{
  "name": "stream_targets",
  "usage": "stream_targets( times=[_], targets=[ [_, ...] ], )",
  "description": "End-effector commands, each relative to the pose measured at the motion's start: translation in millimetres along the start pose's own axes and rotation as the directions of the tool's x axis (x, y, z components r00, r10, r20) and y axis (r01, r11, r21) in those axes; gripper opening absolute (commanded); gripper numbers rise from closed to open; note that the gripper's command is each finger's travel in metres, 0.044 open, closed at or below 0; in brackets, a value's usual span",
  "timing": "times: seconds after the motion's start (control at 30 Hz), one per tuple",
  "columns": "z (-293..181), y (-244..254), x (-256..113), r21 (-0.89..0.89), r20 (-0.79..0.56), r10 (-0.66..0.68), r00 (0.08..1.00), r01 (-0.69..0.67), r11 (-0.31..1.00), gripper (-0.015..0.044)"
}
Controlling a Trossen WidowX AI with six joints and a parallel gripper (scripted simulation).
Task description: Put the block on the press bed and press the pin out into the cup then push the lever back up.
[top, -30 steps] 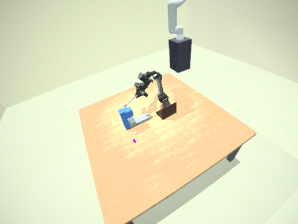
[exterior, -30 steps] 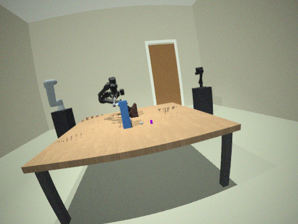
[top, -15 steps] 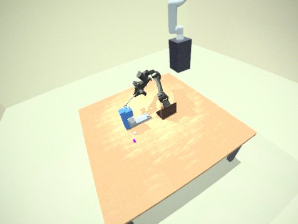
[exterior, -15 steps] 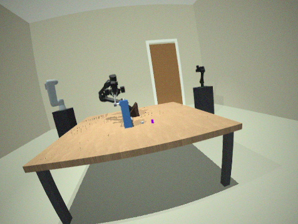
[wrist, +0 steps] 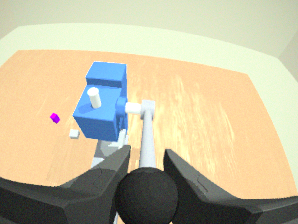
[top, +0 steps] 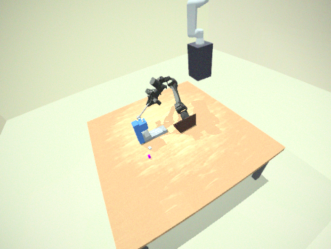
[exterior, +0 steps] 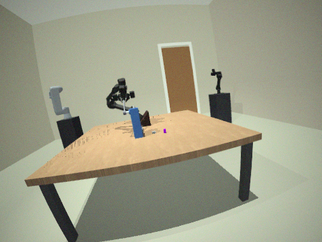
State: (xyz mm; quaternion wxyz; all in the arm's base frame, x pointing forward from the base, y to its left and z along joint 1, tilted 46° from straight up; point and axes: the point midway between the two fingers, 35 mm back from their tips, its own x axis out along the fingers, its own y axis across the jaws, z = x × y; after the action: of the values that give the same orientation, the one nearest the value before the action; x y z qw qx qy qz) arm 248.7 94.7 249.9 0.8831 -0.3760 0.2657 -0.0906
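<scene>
Wrist view shows the hand (top: 149, 102) (exterior: 124, 99) (wrist: 147, 152) clamped on the round black knob (wrist: 146, 195) of the grey rod lever (top: 143, 111) (exterior: 124, 107) (wrist: 147, 137). The pale grey block (top: 146, 134) (wrist: 110, 149) apparently sits at the blue boxy press (top: 139, 132) (exterior: 136, 123) (wrist: 97, 122); sideways pull could shift the press, misaligning the pin.

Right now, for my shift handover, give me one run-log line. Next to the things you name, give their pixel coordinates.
claw (top: 149, 103) (wrist: 147, 152): shut on lever (top: 143, 112) (wrist: 147, 140) | lever: slanting up from blue press (top: 140, 131) (exterior: 136, 123) (wrist: 97, 117) | release: not done
</scene>
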Motion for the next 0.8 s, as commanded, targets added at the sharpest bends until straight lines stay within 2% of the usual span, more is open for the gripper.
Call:
stream_targets(
  times=[0.0, 0.77],
  targets=[
    [8, 0, 1, 0.006, 0.002, -0.004, 1.000, 0.004, 1.000, 0.0000],
    [42, -1, 7, 0.007, 0.003, -0.004, 1.000, 0.004, 1.000, 0.0000]
  ],
)
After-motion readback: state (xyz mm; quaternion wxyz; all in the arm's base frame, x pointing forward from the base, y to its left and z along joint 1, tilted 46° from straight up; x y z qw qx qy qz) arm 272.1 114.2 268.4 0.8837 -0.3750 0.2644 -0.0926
